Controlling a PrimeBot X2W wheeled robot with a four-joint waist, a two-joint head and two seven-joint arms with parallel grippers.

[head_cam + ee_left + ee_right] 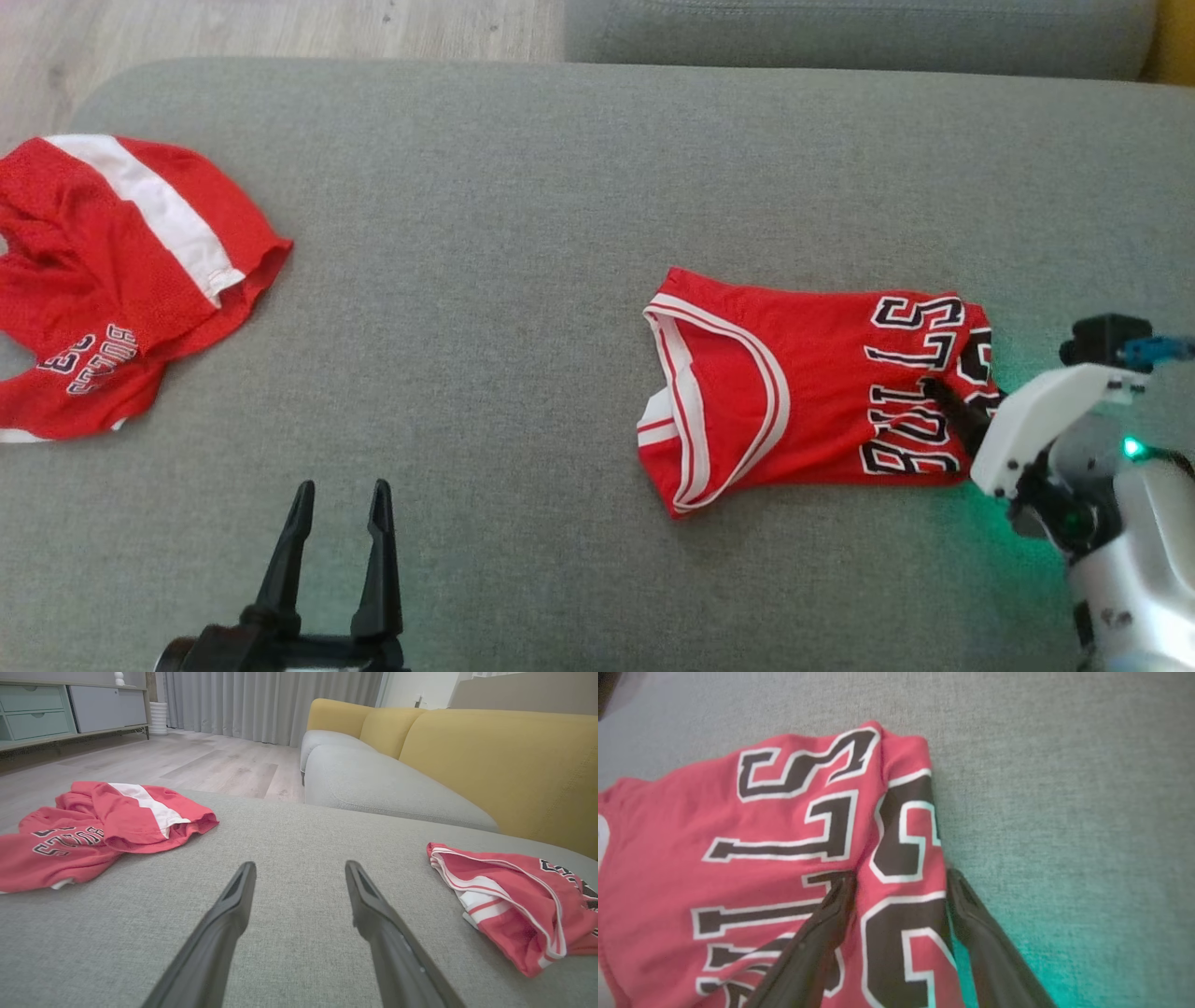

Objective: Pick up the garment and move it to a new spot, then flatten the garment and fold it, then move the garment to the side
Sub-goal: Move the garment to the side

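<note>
Folded jersey (803, 383): red smooth knit, white-striped neck trim, black block letters w/ white outline. Rough rectangle, lying flat on grey coarse-weave cushion (523, 233), toward robot's right. R gripper (900, 876) at the lettered edge, fingers spread wide, straddling a raised fabric ridge, not pinched. L gripper (342, 485) fingers apart over bare cushion, well apart from jersey. Red mesh shorts (121, 280) w/ white stripe, crumpled, far left.

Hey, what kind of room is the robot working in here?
Most likely a home living room: a yellow-backed sofa with grey seat cushions, a sideboard with drawers, and floor-length grey curtains over wood-look flooring.
</note>
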